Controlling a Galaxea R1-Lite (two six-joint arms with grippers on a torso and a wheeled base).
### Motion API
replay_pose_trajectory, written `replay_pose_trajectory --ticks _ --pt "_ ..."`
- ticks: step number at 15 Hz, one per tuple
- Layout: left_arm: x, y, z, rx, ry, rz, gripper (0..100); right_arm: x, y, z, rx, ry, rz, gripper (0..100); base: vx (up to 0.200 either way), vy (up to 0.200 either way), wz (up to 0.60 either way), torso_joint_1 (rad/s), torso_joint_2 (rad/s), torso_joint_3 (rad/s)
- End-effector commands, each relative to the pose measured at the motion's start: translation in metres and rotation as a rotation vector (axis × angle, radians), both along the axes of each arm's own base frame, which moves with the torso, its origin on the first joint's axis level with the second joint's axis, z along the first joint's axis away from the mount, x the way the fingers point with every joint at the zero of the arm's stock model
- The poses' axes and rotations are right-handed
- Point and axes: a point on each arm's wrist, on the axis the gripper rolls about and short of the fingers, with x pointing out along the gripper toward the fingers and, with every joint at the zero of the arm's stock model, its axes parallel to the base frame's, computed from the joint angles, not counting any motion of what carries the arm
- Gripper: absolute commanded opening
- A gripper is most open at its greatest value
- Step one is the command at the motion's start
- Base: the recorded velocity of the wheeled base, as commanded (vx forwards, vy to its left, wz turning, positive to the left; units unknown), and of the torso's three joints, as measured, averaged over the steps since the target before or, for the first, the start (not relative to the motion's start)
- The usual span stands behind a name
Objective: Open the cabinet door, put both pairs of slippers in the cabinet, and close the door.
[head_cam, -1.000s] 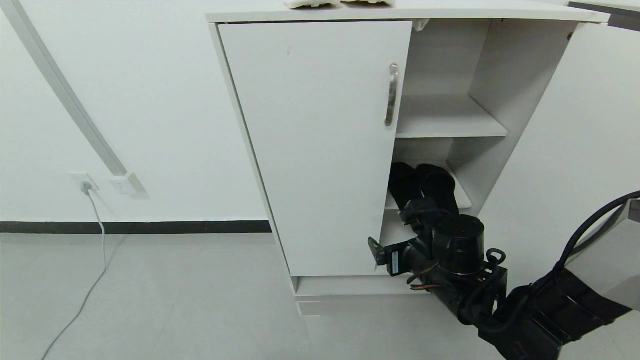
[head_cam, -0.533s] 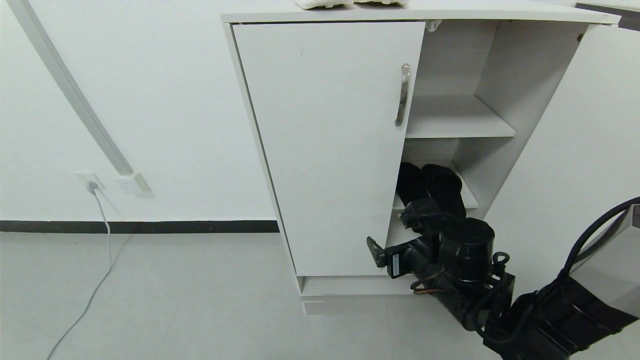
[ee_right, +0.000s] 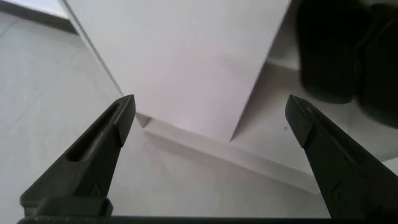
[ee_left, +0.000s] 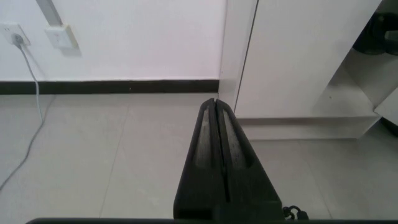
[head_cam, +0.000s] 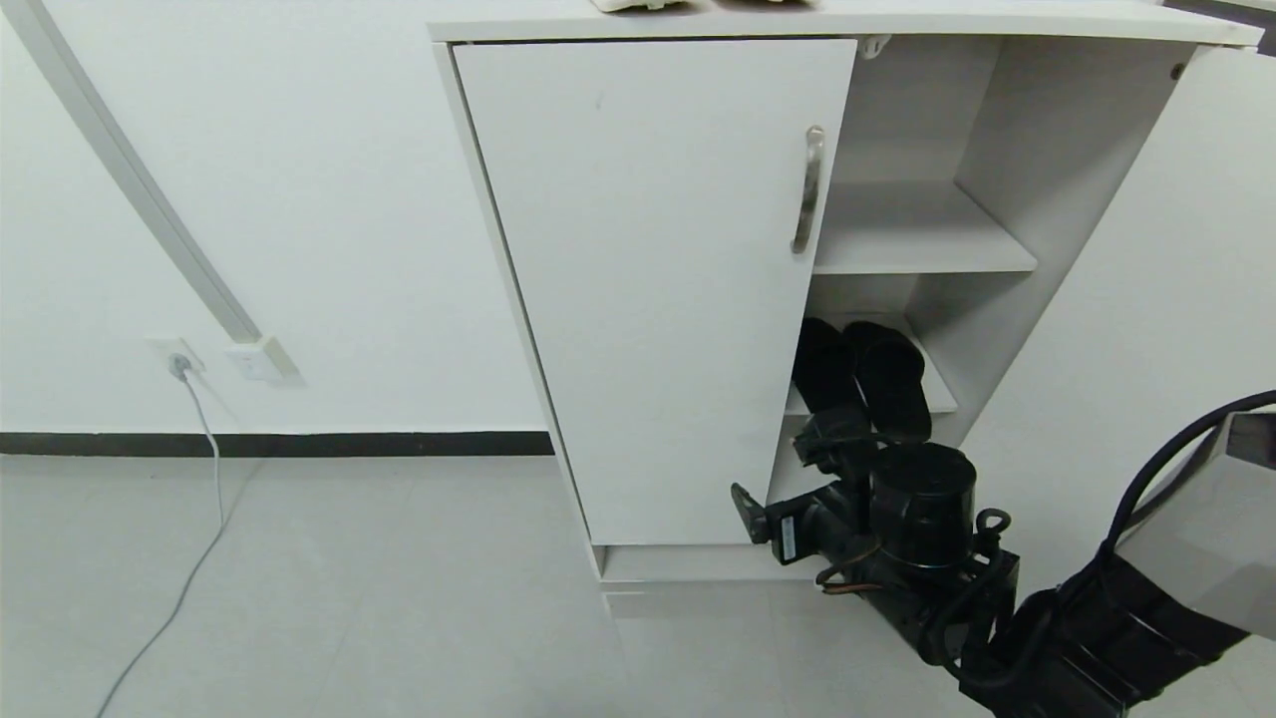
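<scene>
Slippers (head_cam: pixel 865 377) on shelf (head_cam: pixel 942 401), head view | left gripper (ee_left: pixel 216 106) pressed closed, left wrist view

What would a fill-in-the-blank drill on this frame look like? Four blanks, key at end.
1. The slippers on the shelf inside the cabinet are ___ in colour.
2. The light slippers lie on ___ of the cabinet.
3. The right gripper is ___, with nothing between its fingers.
4. The left gripper is ___, fingers pressed together.
Missing words: black; top; open; shut.
</scene>
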Motion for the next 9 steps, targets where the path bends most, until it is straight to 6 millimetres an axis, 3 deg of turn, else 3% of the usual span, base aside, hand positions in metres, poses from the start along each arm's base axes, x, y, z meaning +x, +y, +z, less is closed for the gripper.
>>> replay_pose_trajectory --ticks 1,4,9 --pt "0.0001 0.0000 0.0003 0.000 -0.001 0.000 0 0.0002 0.0015 -0.0025 0.000 0.002 0.002 100 0.000 0.000 0.00 0.061 -0.46 -0.388" --pt "0.0001 0.0000 0.0003 0.000 -0.001 0.000 0 -0.0005 0.0025 -0.0024 0.001 0.002 0.010 100 0.000 0.000 0.00 0.056 -0.55 -0.360" --pt "0.0001 0.0000 0.0003 0.000 -0.001 0.000 0 -0.0065 0.0044 -0.0034 -0.004 0.008 0.034 100 0.000 0.000 0.00 0.139 -0.47 -0.339"
